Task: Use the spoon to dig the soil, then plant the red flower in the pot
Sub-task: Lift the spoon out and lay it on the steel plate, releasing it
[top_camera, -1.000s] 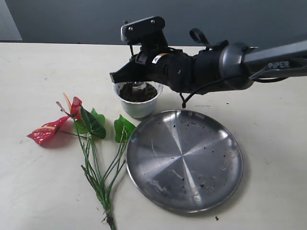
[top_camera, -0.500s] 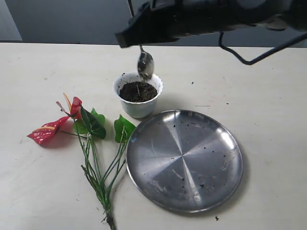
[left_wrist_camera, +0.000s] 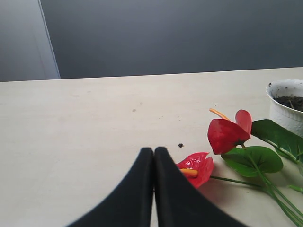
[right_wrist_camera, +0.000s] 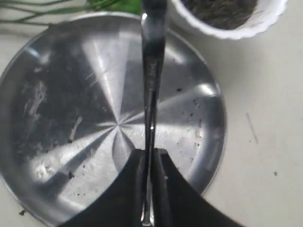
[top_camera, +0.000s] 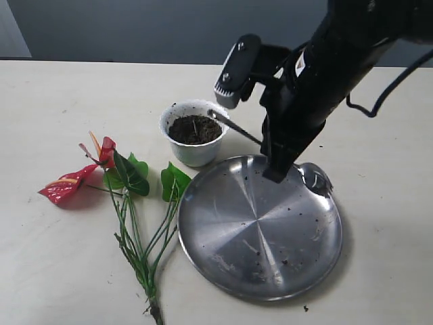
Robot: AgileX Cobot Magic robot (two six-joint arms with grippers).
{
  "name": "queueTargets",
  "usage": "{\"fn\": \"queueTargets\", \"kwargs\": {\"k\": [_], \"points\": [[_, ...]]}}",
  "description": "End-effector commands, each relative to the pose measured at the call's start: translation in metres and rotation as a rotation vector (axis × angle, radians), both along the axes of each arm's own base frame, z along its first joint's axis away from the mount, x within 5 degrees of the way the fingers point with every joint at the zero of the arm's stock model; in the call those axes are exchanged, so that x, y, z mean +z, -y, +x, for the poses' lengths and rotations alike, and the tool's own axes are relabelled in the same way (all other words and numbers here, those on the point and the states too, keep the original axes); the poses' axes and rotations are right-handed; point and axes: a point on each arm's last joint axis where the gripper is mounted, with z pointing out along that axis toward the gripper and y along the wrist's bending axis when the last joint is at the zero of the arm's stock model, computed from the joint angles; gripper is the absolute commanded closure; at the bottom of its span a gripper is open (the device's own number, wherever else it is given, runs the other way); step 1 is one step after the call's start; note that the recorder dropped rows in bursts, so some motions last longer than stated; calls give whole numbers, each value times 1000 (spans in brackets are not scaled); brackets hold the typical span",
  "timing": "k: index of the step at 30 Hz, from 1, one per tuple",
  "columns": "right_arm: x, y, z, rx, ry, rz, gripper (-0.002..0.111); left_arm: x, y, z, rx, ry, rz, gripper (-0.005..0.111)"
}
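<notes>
The white scalloped pot (top_camera: 193, 155) stands left of centre with dark soil (top_camera: 194, 128) filling it. The red flower (top_camera: 107, 153) lies flat on the table left of the pot, its stems (top_camera: 142, 244) running toward the front edge. My right gripper (top_camera: 276, 172) hangs over the steel plate, shut on the spoon (top_camera: 235, 128), whose free end reaches the pot's right rim. In the right wrist view, that gripper (right_wrist_camera: 151, 152) clamps the spoon (right_wrist_camera: 152, 71) edge-on; soil on it cannot be told. Near a red bloom (left_wrist_camera: 196, 168), the left gripper (left_wrist_camera: 153, 150) is shut and empty.
A large round steel plate (top_camera: 260, 227) with soil crumbs lies right of the pot and touches the flower's leaves. The right wrist view shows the plate (right_wrist_camera: 71, 118) below the gripper and the pot (right_wrist_camera: 236, 30) beyond it. The pot (left_wrist_camera: 286, 113) also shows in the left wrist view.
The right arm swung from above the pot to over the plate and turned downward. The spoon went from hanging over the soil to slanting toward the pot's rim. The flower and pot stayed put.
</notes>
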Motion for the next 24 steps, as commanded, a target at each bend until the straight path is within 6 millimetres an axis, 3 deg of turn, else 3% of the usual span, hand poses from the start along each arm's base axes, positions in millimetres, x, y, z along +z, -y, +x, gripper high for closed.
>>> {"fn": "queueTargets", "kwargs": {"k": [1,7,14,24], "points": [[-32,-4,9,35,-89,-82,109,1,0,0,-5,6,-4,105],[-75,-20,9,96,-194,-163,109,1,0,0,-5,6,-4,105],[-111,-34,6,132,-260,-216,109,1,0,0,-5,6,-4,105],[-130,-36,9,130,-283,-233,106,1,0,0,-5,6,-4,105]]}}
